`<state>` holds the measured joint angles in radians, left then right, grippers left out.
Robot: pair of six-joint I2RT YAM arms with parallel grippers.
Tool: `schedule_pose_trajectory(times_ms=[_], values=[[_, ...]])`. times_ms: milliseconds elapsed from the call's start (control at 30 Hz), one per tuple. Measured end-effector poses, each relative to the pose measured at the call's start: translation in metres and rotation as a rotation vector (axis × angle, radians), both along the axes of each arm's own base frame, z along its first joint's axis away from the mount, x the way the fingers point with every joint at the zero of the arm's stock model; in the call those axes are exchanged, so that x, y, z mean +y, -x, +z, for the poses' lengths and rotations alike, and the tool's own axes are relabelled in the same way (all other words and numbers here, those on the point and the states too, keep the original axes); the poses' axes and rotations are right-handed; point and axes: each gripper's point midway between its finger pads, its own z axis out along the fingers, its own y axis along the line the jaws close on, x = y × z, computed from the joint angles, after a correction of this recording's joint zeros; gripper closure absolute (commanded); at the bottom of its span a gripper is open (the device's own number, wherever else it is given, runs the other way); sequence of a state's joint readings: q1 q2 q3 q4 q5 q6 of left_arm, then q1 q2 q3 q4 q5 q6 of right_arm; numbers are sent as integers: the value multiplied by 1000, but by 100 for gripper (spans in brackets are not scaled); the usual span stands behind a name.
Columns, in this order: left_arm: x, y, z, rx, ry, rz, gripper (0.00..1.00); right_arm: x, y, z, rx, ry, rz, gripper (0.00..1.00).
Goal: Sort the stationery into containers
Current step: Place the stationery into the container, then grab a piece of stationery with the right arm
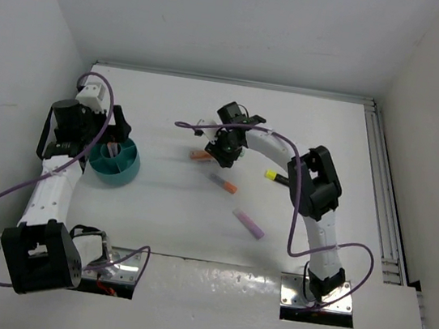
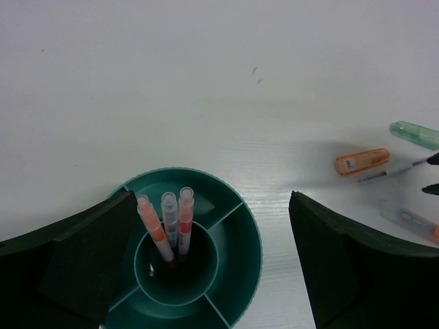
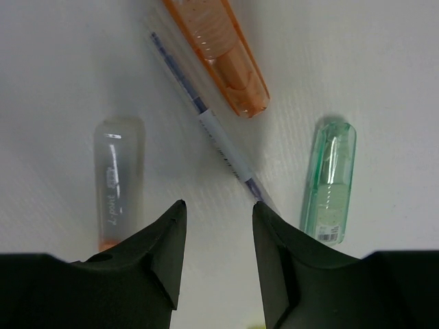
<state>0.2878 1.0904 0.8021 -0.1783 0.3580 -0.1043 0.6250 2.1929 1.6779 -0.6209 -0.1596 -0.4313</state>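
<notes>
Stationery (image 1: 223, 184) is partly sorted, with several pieces lying loose on the worktop (image 1: 162, 222). The left pincer (image 2: 212, 199) hangs directly above the teal bowl (image 2: 248, 226), jaws spread wide and holding nothing. Beneath it three markers (image 2: 168, 226) stand upright in the bowl's centre cup, and the outer compartments in view appear bare. The right pincer (image 3: 218, 212) is well apart from the bowl, low over a cluster of loose pieces, jaws part-open with nothing between them. Ahead of it and to the left lies a clear-capped marker (image 3: 118, 171). A thin pen (image 3: 206, 120) runs diagonally, its near end just beside one finger (image 3: 274, 253). An orange highlighter (image 3: 216, 48) lies beyond, alongside the pen. A mint green highlighter (image 3: 330, 179) lies to the right. Behind the pincer, toward the arm's base, lie a purple piece (image 1: 248, 223) and a black marker with a yellow cap (image 1: 275, 176). Judgement: a drop into the bowl looks complete on the left, and a pick is being lined up on the right. The next move calls for centring the jaws over one piece only, likely the thin pen, squaring them across its shaft before closing. Its neighbours lie near and could be nudged.
</notes>
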Motion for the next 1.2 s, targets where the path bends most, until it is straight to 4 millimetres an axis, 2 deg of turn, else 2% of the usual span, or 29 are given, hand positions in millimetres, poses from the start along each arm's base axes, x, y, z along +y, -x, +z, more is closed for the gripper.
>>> schedule_pose_trajectory(times_ms=[267, 433, 767, 900, 1033, 1200], values=[[-9, 1, 9, -23, 31, -38, 0, 0, -21, -11, -46, 19, 25, 56], [-13, 1, 13, -30, 51, -47, 0, 4, -31, -19, -56, 28, 43, 61], [-11, -6, 51, -98, 83, -33, 0, -3, -19, -24, 0, 77, 142, 85], [-13, -6, 56, -106, 95, -42, 0, -9, -11, -25, 27, 107, 183, 98], [-17, -4, 61, -120, 101, -56, 0, -11, -9, -25, 17, 108, 194, 100], [-19, 5, 87, -211, 86, -68, 0, -15, 0, -19, 25, 112, 191, 100]])
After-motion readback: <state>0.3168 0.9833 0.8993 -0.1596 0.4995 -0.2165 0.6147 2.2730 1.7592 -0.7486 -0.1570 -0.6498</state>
